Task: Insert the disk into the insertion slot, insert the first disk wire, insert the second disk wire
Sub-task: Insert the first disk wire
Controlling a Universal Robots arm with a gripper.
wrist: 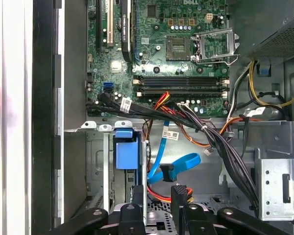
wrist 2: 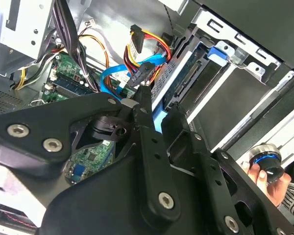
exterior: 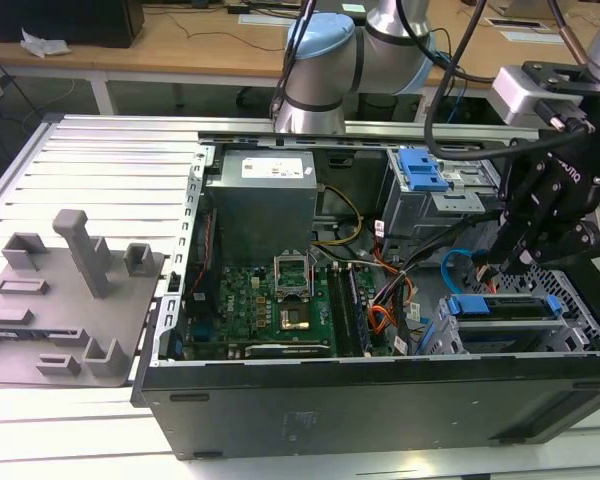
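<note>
The disk (exterior: 505, 306) lies in the insertion slot (exterior: 578, 298), its blue carrier (wrist 2: 217, 53) showing at the cage mouth. My gripper (exterior: 498, 268) hangs just behind the disk, inside the case. In both wrist views its black fingers stand apart, open, with nothing between them (wrist 2: 158, 100) (wrist: 158, 193). One fingertip (wrist 2: 144, 92) is right at the black plug of the first disk wire (wrist 2: 141, 74), a red, orange and yellow bundle. The second disk wire (wrist 2: 112, 78) (wrist: 179, 164) loops loose beside it, light blue, its black end hanging free.
The open case holds a green motherboard (exterior: 270, 295), a grey power supply (exterior: 260, 195) and a taller grey cage with a blue latch (exterior: 420, 170). Black cable bundles (wrist: 210, 137) cross beside the gripper. A grey fixture plate (exterior: 70, 290) lies at the exterior view's left. A person's hand (wrist 2: 272, 181) holds a blue-ringed knob.
</note>
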